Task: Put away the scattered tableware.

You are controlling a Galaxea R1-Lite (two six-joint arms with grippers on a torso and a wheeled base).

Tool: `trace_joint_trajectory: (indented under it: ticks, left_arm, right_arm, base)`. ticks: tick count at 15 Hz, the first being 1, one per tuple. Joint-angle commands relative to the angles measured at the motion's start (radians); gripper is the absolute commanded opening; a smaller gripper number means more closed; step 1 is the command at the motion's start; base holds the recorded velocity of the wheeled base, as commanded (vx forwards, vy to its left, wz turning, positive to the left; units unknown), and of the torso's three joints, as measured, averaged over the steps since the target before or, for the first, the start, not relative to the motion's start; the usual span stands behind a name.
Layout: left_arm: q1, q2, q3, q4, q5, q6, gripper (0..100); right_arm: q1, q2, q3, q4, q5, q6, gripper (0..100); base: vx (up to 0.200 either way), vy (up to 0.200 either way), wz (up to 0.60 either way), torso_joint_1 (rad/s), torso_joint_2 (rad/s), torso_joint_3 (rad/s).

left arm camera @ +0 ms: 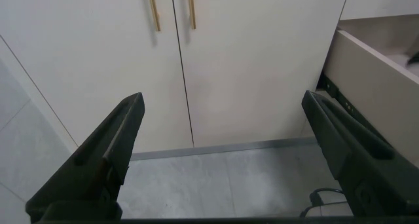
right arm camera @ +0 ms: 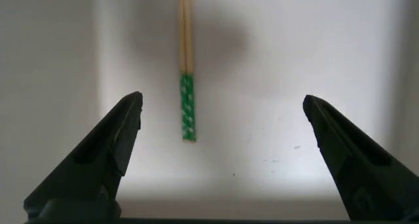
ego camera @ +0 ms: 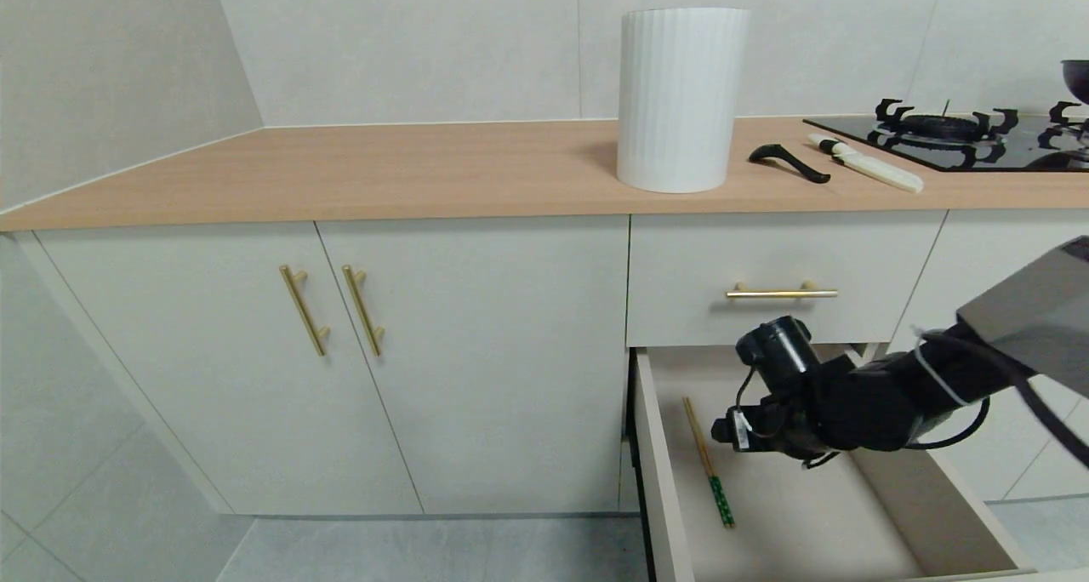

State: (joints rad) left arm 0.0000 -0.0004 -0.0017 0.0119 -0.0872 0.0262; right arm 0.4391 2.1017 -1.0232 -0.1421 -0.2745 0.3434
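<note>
Right gripper [ego camera: 749, 433] hangs inside the open drawer [ego camera: 659, 463], above its pale floor, holding nothing. In the right wrist view the right gripper [right arm camera: 222, 106] has its two dark fingers [right arm camera: 118, 145] spread wide, with the chopsticks and drawer floor [right arm camera: 294, 86] between them.

Chopsticks [ego camera: 706, 463]: a pair lying flat and side by side on the drawer floor, just beside the right gripper on its left and below it, not touching it. From the wrist, the chopsticks [right arm camera: 186, 67] fall inside the gap between the fingers, closer to one finger than the other. The green patterned end is the part nearest the gripper, and the plain wooden length runs away from it toward the back of the drawer.

Left gripper [left arm camera: 222, 99] is low, well apart from the right one, fingers wide apart and empty. Ahead of it are the closed cabinet doors with their gold handles [left arm camera: 153, 8], then floor tile, and off to one side the outer wall of the drawer [left arm camera: 386, 80].

Above and beyond the right gripper is the closed upper drawer with a gold bar handle [ego camera: 781, 293]. Higher still, on the wooden counter [ego camera: 383, 169], stand a white ribbed container [ego camera: 681, 97], a black-handled utensil [ego camera: 787, 161] and a white knife [ego camera: 863, 163], near the black stove [ego camera: 953, 135].
</note>
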Motion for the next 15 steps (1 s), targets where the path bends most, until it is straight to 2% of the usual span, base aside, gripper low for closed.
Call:
trace_joint_trajectory:
  ticks: [1, 4, 9, 13, 15]
  left_arm:
    - [0.000, 0.000, 0.000, 0.000, 0.000, 0.000, 100]
    - [0.000, 0.000, 0.000, 0.000, 0.000, 0.000, 100]
    - [0.000, 0.000, 0.000, 0.000, 0.000, 0.000, 100]
    - [0.000, 0.000, 0.000, 0.000, 0.000, 0.000, 100]
    - [0.000, 0.000, 0.000, 0.000, 0.000, 0.000, 100]
  right_arm:
    - [-0.010, -0.226, 0.031, -0.001, -0.006, -0.015, 100]
    - [-0.053, -0.388, 0.046, -0.001, -0.005, -0.057, 100]
    - [-0.091, -0.442, 0.046, -0.002, -0.005, -0.083, 100]
    - [-0.096, -0.445, 0.046, -0.002, -0.005, -0.084, 100]
    - [-0.096, -0.448, 0.046, -0.002, -0.005, -0.084, 100]
  base:
    - [0.000, 0.000, 0.00, 0.000, 0.00, 0.000]
    - [0.000, 0.000, 0.00, 0.000, 0.00, 0.000]
    - [0.000, 0.000, 0.00, 0.000, 0.00, 0.000]
    - [0.000, 0.000, 0.00, 0.062, -0.23, -0.233]
    - [0.000, 0.000, 0.00, 0.190, -0.51, -0.305]
